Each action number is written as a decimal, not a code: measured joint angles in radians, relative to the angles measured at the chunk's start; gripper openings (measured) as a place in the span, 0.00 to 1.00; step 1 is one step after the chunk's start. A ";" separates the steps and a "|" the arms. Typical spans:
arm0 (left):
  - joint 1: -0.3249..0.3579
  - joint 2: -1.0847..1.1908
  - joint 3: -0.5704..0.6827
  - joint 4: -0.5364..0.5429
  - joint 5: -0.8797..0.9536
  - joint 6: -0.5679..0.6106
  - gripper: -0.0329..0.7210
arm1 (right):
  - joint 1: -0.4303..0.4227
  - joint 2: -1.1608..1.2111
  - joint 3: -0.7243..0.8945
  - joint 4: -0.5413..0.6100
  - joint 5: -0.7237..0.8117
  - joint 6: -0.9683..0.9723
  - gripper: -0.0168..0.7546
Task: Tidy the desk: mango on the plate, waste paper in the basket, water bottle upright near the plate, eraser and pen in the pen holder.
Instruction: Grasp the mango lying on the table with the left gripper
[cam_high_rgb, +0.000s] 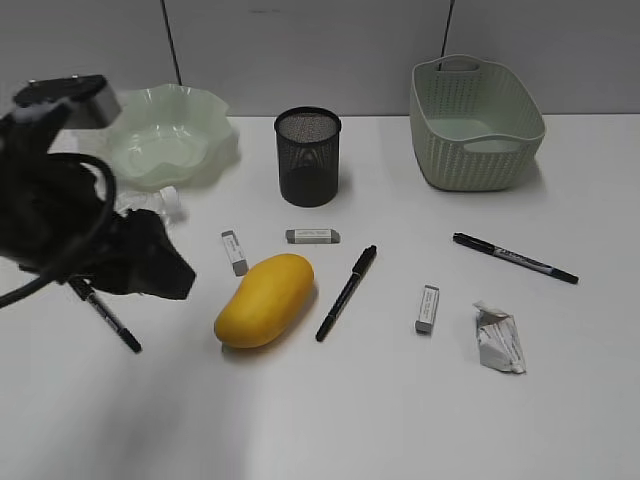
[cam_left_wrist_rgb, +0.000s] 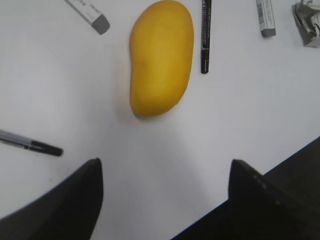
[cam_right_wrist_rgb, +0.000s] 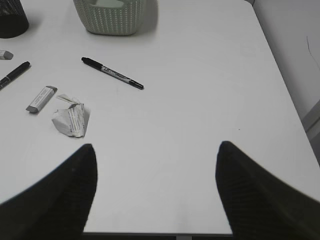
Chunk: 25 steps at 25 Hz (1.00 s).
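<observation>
The yellow mango (cam_high_rgb: 265, 300) lies on the white desk (cam_high_rgb: 380, 420), left of centre. My left gripper (cam_high_rgb: 172, 272) is open and empty, just left of the mango; in the left wrist view (cam_left_wrist_rgb: 165, 161) the mango (cam_left_wrist_rgb: 161, 57) lies ahead of the jaws, apart from them. The wavy green plate (cam_high_rgb: 165, 135) stands at the back left. A white cap and clear body that look like the water bottle (cam_high_rgb: 168, 203) show by the plate, mostly hidden by my left arm. The waste paper (cam_high_rgb: 498, 338) lies at the front right. My right gripper (cam_right_wrist_rgb: 156, 145) is open and empty over bare desk, with the waste paper (cam_right_wrist_rgb: 71, 119) to its left.
The black mesh pen holder (cam_high_rgb: 307, 155) stands at back centre and the basket (cam_high_rgb: 475, 125) at back right. Three pens (cam_high_rgb: 347, 292) (cam_high_rgb: 515, 258) (cam_high_rgb: 105, 312) and three erasers (cam_high_rgb: 234, 252) (cam_high_rgb: 313, 236) (cam_high_rgb: 427, 308) lie scattered. The desk's right edge (cam_right_wrist_rgb: 280, 75) shows in the right wrist view.
</observation>
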 joint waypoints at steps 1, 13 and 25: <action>-0.020 0.028 -0.027 0.011 0.003 -0.003 0.83 | 0.000 0.000 0.000 0.000 0.000 0.000 0.78; -0.194 0.382 -0.341 0.276 0.168 -0.175 0.83 | 0.000 0.000 0.000 0.000 0.000 0.000 0.78; -0.206 0.519 -0.368 0.324 0.075 -0.188 0.83 | 0.000 0.000 0.000 0.000 0.000 0.000 0.78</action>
